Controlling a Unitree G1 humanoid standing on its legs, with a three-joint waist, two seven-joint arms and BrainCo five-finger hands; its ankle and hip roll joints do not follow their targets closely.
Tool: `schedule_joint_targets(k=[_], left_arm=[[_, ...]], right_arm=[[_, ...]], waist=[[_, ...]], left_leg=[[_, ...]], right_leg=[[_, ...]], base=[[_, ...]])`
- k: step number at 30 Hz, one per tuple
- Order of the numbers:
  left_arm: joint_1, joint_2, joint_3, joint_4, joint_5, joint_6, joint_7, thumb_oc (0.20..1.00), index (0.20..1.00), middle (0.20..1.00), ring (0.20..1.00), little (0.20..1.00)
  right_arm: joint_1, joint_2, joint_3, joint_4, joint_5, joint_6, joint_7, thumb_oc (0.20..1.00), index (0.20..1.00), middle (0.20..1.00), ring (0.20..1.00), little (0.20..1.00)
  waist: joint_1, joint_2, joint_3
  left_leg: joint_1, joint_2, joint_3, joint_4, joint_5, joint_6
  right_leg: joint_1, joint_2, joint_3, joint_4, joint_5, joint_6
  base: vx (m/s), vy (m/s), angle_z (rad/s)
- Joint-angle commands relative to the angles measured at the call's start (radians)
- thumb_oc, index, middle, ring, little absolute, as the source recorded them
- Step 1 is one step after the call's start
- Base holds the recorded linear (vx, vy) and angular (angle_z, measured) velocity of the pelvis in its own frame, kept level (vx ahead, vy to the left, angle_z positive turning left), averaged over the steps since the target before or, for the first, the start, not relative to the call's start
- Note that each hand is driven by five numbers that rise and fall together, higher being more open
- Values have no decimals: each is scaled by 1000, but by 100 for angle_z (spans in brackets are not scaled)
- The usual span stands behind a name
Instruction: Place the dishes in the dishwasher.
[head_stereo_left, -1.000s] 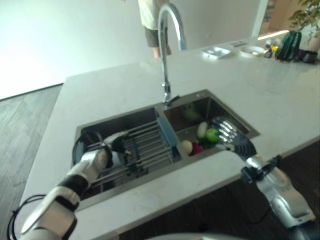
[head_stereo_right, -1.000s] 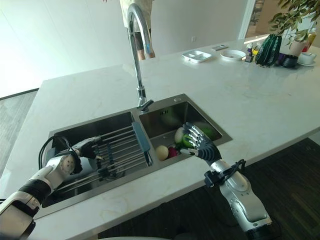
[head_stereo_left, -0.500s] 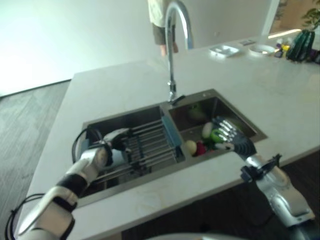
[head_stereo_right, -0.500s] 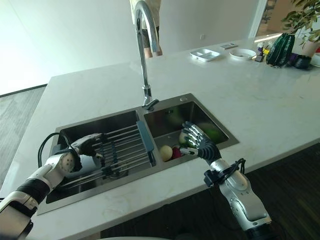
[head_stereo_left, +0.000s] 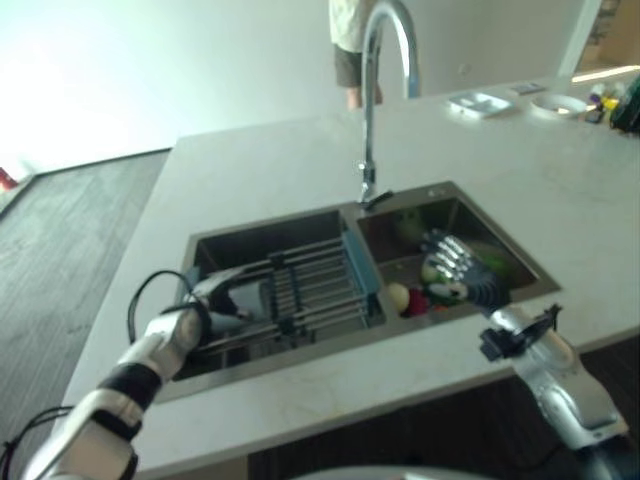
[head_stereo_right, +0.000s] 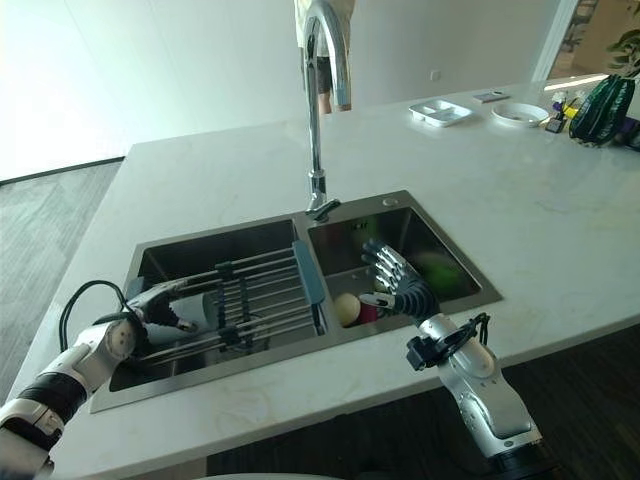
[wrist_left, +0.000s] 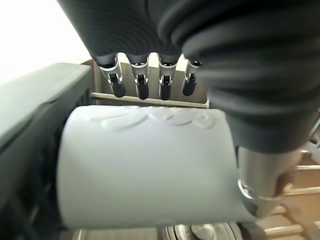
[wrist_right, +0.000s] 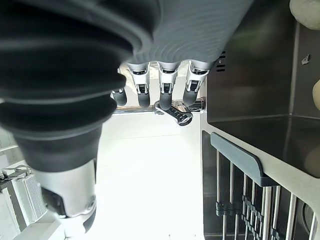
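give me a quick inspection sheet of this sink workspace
surface: white countertop around a double steel sink.
job's things: pale cup in the left basin, on the roll-up drying rack.
clutter: fruit in the right basin; white dishes at the counter's far side.
hands: left hand open by the cup; right hand open, fingers straight, above the right basin.
cables: black one looping off the left arm near the wrist.
surroundings: tall faucet; a person stands behind the counter; plant at far right.
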Motion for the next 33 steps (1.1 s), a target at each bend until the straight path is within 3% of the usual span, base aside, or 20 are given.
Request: schedule_joint_targets(k=[1, 33], left_arm=[[-61, 90, 39, 0, 29, -10, 34, 1000, 1000, 1000, 1000, 1000], [-63, 71, 46, 190, 56, -18, 33, 1000, 1000, 1000, 1000, 1000]], right_arm=[[-83, 23, -10, -24, -7, -80, -8, 1000, 1000, 1000, 1000, 1000], [-58, 23, -26, -21, -24, -86, 3, 1000, 1000, 1000, 1000, 1000]], waist=[[6, -9, -5], [-27, 0, -7]], left_leg=[[-36, -53, -36, 9, -20, 55], [-30, -57, -24, 9, -22, 53]], right_leg=[[50, 13, -45, 7, -61, 22], [43, 20, -17, 7, -56, 24]], base=[[-14, 2, 3], [0, -2, -1]])
